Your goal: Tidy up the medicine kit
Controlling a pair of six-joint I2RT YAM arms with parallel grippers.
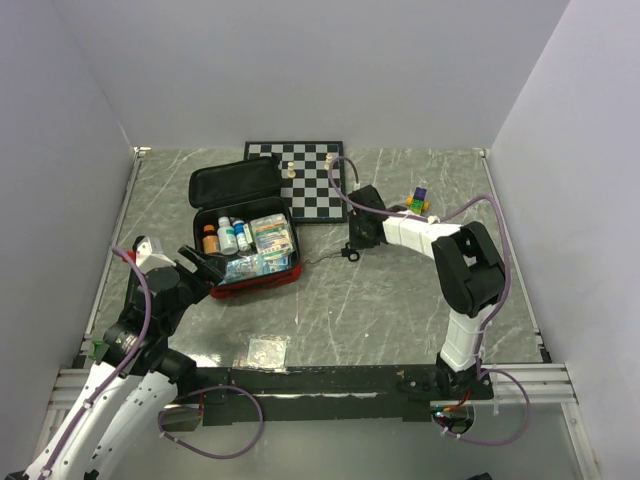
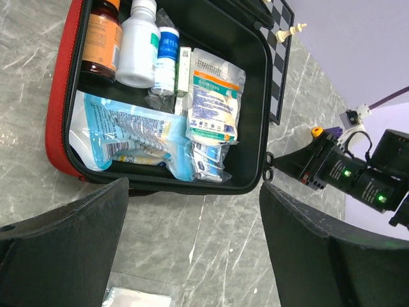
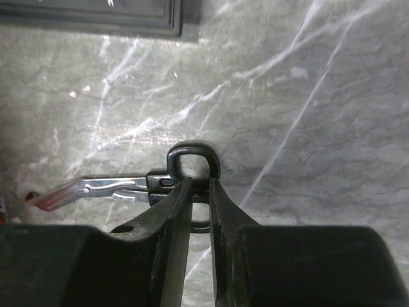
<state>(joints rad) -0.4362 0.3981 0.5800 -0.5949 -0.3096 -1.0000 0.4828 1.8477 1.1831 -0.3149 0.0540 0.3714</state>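
The medicine kit (image 1: 256, 283) lies open at the table's left centre, red outside, its black lid (image 1: 235, 183) folded back. Inside stand an amber bottle (image 2: 102, 38) and a white bottle (image 2: 139, 41), next to a white packet (image 2: 214, 96) and a blue packet (image 2: 128, 137). My left gripper (image 2: 195, 192) hovers open over bare table just in front of the kit, holding nothing. My right gripper (image 3: 199, 182) is to the right of the kit, its fingers pinched on the black handle of a pair of scissors, with the metal blades pointing left.
A black-and-white chessboard (image 1: 310, 180) with a few pieces lies behind the kit. Small coloured cubes (image 1: 418, 203) sit to its right, beside my right arm. A clear flat packet (image 1: 265, 350) lies near the front edge. Grey walls close in the table.
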